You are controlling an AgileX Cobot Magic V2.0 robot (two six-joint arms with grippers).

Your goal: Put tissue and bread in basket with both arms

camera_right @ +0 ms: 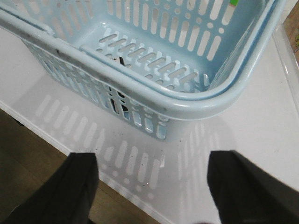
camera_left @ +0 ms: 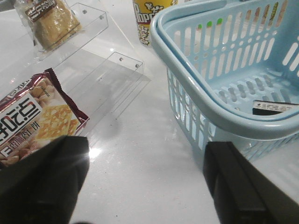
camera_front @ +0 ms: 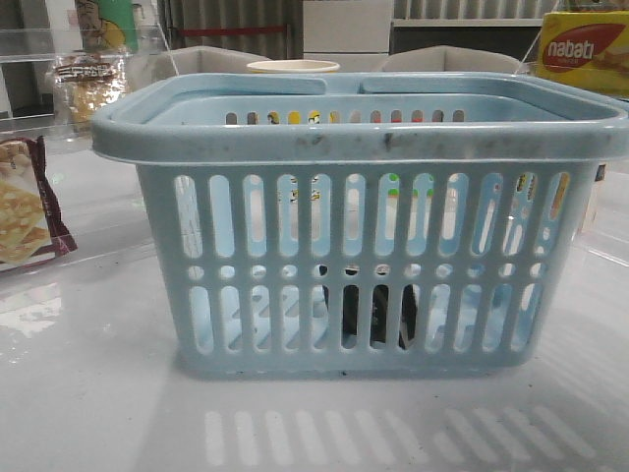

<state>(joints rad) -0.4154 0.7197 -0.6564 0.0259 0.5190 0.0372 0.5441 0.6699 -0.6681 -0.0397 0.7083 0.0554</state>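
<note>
Bread (camera_left: pixel 51 23) sits bagged on the bench at ten o'clock from the basket (camera_left: pixel 219 107); tissue (camera_left: pixel 275 108) already lies inside. I judge the bag light, soft, crinkly and slippery: pinch a bag edge. My left gripper (camera_left: pixel 140 182) and right gripper (camera_right: pixel 152 186) are both spread, empty.

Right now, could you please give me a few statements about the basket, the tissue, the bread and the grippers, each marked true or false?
1. The tissue lies inside the basket. True.
2. The bread is in the basket. False: it sits on a clear plastic shelf, outside the basket.
3. The left gripper is open and holds nothing. True.
4. The right gripper is shut on the basket's rim. False: it is open, apart from the basket.
5. The cracker packet lies on the table beside the basket. True.
</note>
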